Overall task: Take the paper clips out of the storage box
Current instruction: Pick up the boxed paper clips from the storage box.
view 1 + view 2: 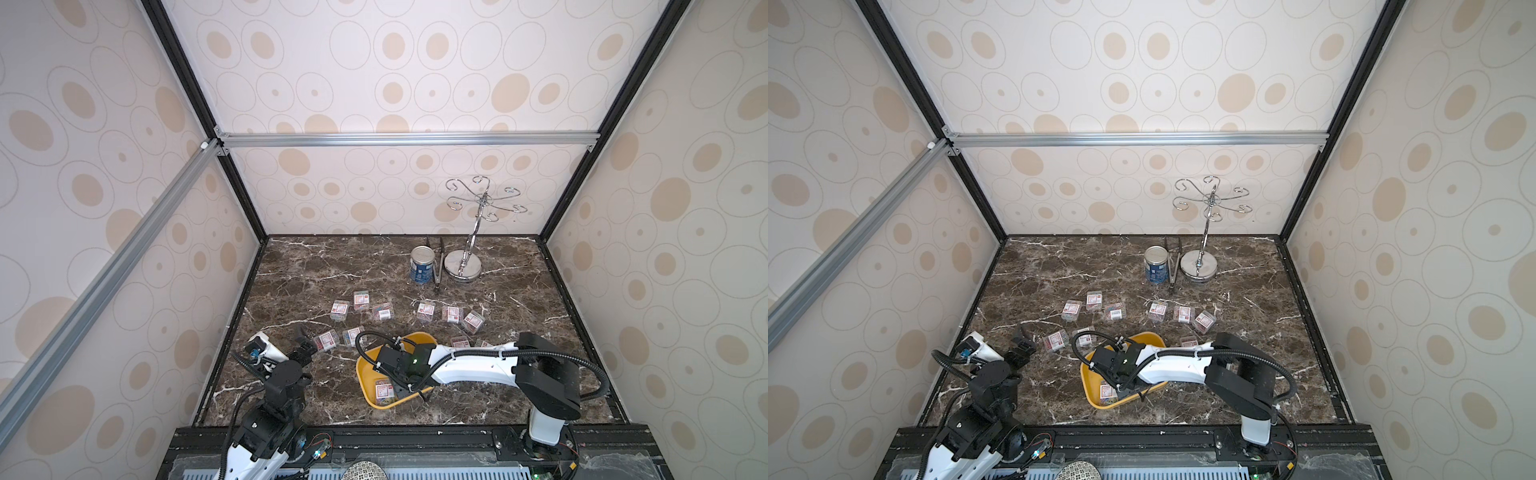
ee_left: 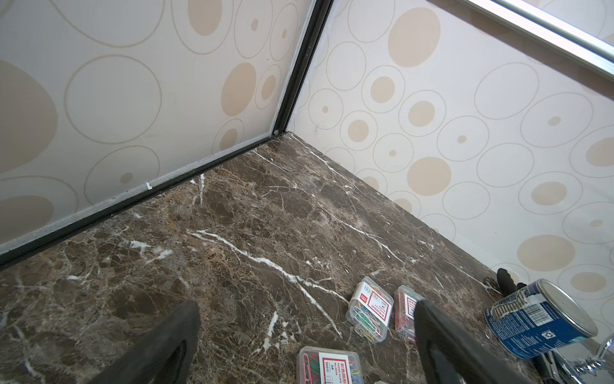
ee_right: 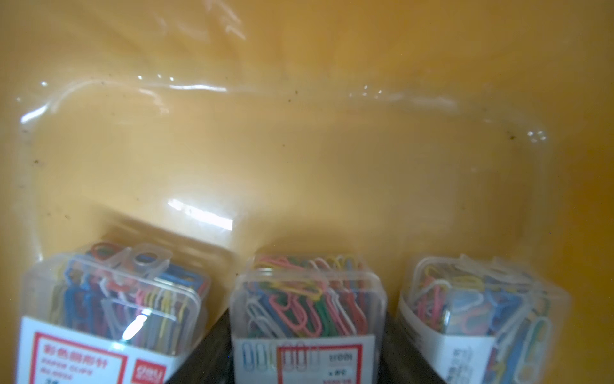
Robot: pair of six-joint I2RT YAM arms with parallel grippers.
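I have the right gripper (image 1: 400,390) down inside the storage box (image 1: 365,376), the shallow yellow tray lying towards the front of the marble table (image 1: 299,274); my right arm reaches across it from the right; in the right wrist view three clear cases of paper clips (image 3: 113,299) stand side by side on the yellow floor; the middle case (image 3: 307,299) sits between the two dark fingers (image 3: 206,352), which lie tight against both its sides, so I read the grip as clamped on it; the picture is a little blurred. In both top views only one case (image 1: 384,390) in the box shows, just beside the gripper; the arm hides the rest. The left gripper (image 1: 304,340) hangs over the table left of the box, apart from it; in the left wrist view its fingers (image 2: 159,345) stand wide apart with cases of paper clips on the marble showing between them. More cases (image 1: 362,301) lie out on the table beyond the box: six in a loose line across the middle, two just beside the left gripper, and two partly hidden behind the right arm; at the back stand a blue-labelled tin can (image 1: 422,266), tongs (image 1: 438,272) and a chrome hook stand (image 1: 462,266), close together.
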